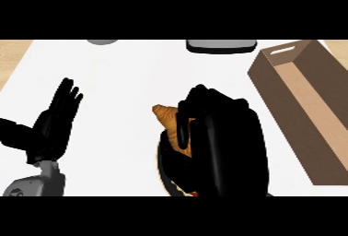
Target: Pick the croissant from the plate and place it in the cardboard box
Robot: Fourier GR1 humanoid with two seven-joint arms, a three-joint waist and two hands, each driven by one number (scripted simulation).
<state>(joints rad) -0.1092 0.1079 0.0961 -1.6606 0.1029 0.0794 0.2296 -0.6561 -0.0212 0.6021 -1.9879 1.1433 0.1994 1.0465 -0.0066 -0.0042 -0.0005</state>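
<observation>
A golden-brown croissant (168,119) is held in my right hand above a dark-rimmed plate (165,159) near the middle of the white counter. My right hand (221,138) covers most of both, its fingers curled over the croissant, so only the pastry's left tip and a strip under the fingers show. The cardboard box (302,106) stands open to the right of that hand, long and tilted, with nothing visible inside. My left hand (58,120) rests open at the left, fingers straight and pointing up, well apart from the plate.
A grey object (221,45) sits at the counter's far edge, and part of a grey round thing (102,41) shows at the top left. Wooden floor shows beyond the counter's left edge (10,55).
</observation>
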